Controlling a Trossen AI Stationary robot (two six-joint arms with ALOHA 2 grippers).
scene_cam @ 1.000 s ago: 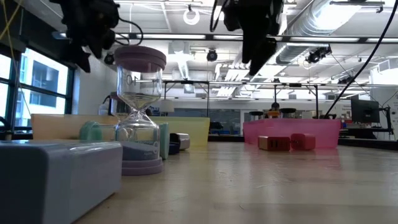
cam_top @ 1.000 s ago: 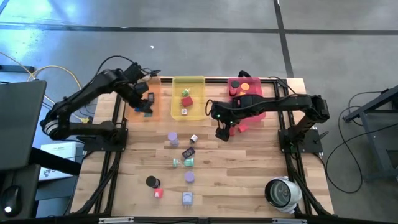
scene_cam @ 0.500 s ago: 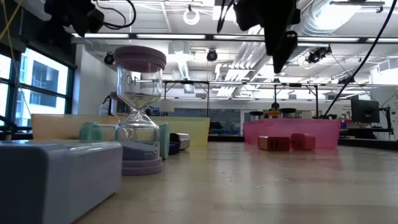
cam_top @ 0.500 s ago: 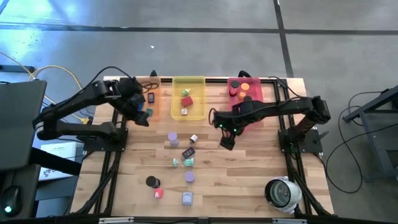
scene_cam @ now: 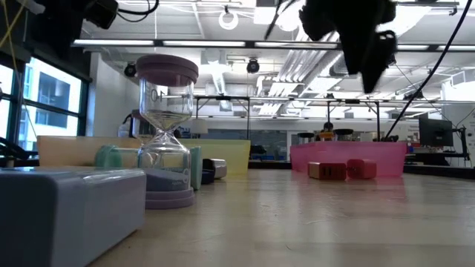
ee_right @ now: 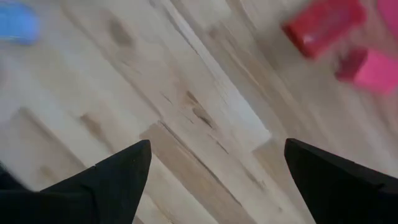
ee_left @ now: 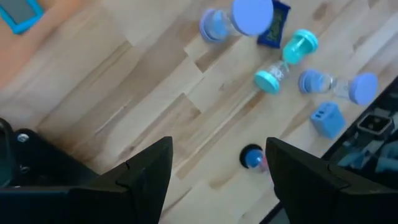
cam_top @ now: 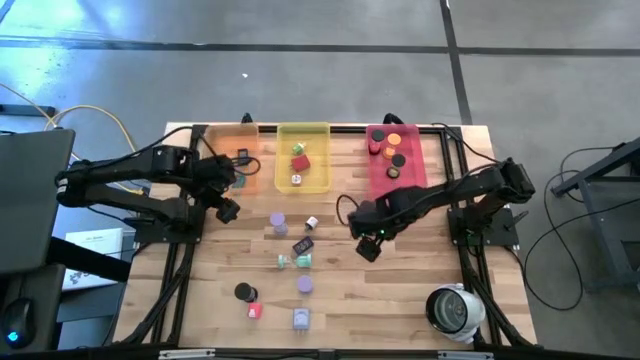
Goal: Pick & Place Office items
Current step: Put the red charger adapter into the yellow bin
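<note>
Small office items lie scattered mid-table: a lavender hourglass [cam_top: 278,221], a white cube [cam_top: 311,223], a dark rectangle [cam_top: 303,245], a teal hourglass [cam_top: 293,261], a black disc [cam_top: 243,292], a red cube [cam_top: 254,310] and a lavender cube [cam_top: 301,319]. My left gripper [cam_top: 228,210] hangs open above bare wood, left of them, holding nothing. Its wrist view shows the teal hourglass [ee_left: 286,59] and black disc [ee_left: 252,155] beyond the left gripper [ee_left: 219,146]. My right gripper [cam_top: 368,247] hovers open right of the items. In its wrist view the right gripper [ee_right: 217,146] is over bare wood, and a red block [ee_right: 323,25] shows farther off.
Three trays line the far edge: orange [cam_top: 238,172] with a dark rectangle, yellow [cam_top: 322,170] with red and white pieces, pink [cam_top: 412,175] with discs. A white-grey round device [cam_top: 455,310] sits at the near right corner. Bare wood lies between the right gripper and that device.
My left gripper has drawn back from over the orange tray toward the near edge and now hangs over bare wood. My right gripper has moved from beside the pink tray toward the near edge. No item has moved.
</note>
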